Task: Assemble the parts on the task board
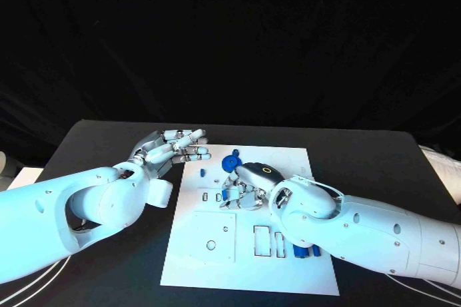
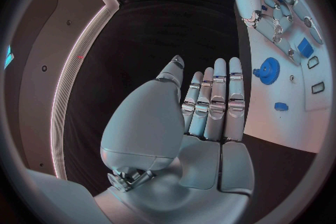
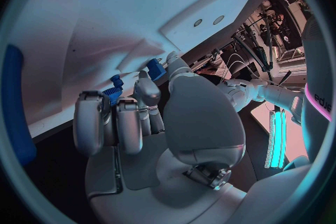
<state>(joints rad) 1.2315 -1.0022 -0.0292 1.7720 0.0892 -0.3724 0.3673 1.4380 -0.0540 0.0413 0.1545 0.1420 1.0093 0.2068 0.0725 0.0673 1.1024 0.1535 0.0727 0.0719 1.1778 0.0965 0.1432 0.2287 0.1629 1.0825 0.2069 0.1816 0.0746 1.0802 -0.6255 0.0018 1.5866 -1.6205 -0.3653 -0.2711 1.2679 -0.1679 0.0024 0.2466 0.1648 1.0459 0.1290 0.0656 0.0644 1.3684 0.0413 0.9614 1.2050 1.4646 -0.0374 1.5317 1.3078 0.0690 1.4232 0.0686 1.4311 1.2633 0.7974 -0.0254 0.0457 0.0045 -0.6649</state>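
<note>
I have my left hand (image 1: pixel 173 147) hovering flat over the far-left edge of the white rectangular task board (image 1: pixel 288 280), fingers straight and together, holding nothing (it is just parked there, I judge). Just right of it on the far part of the board lies the blue toothed gear-shaped part (image 1: pixel 230 163), and a small blue cap-like part (image 2: pixel 280 106) sits apart from it on the plate. My right hand (image 1: pixel 246 184) is held low over the middle of the board, fingers curled over the small recesses; a small blue part (image 3: pixel 115 89) sits at the fingertips in the wrist view, but I cannot tell whether it is pinched or only touched. Nearer and to the right, narrow blue bar-shaped parts (image 1: pixel 309 251) lie beside the slots, half under my forearm. I judge a small-piece seating step is in hand; next calls for pressing it squarely into its recess.
</note>
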